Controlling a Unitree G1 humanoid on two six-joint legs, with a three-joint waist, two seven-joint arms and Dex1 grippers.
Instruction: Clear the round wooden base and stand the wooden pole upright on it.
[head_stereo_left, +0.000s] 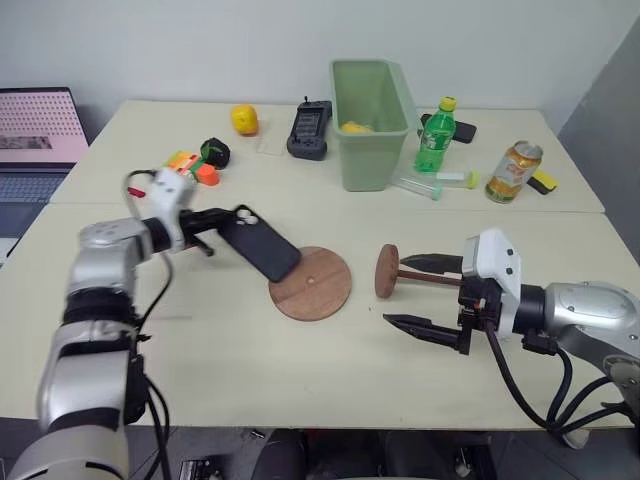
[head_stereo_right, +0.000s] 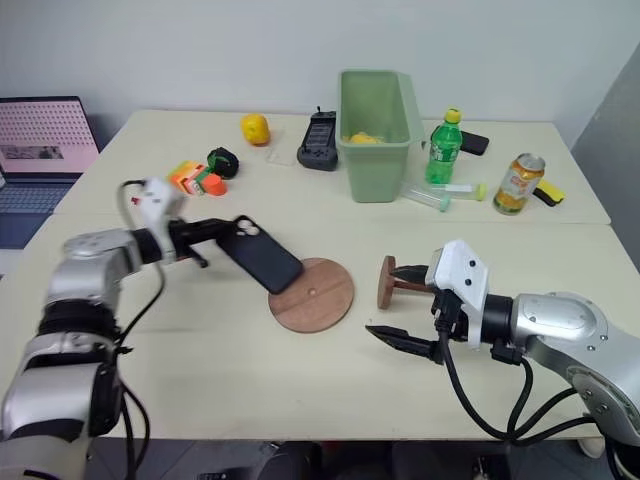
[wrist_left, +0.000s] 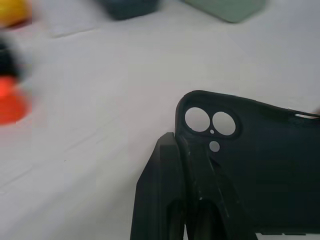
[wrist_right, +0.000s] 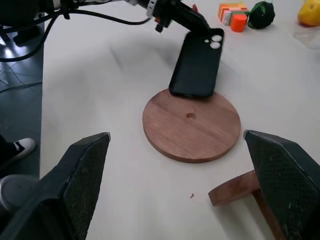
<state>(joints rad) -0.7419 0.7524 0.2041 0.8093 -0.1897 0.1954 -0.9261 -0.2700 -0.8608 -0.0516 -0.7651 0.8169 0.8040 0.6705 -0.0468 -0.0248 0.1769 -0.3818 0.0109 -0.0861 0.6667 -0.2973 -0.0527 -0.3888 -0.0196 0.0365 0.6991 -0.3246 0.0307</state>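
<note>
Black phone case (head_stereo_left: 259, 248), pinched by left gripper (head_stereo_left: 222, 222), overlaps round wooden base (head_stereo_left: 312, 283) edge. Wooden pole (head_stereo_left: 405, 273) lies sideways right of base, btwn wide-open right gripper (head_stereo_left: 418, 294) fingers.

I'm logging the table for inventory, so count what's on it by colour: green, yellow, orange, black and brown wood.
Green: 2, bin, bottle
Yellow: 3, lemon-like fruit, item in bin, small block by can
Orange: 2, block toy, drink can
Black: 4, phone case, handheld device, dark roll, phone
Brown wood: 2, round wooden base, wooden pole
Total: 13
</note>
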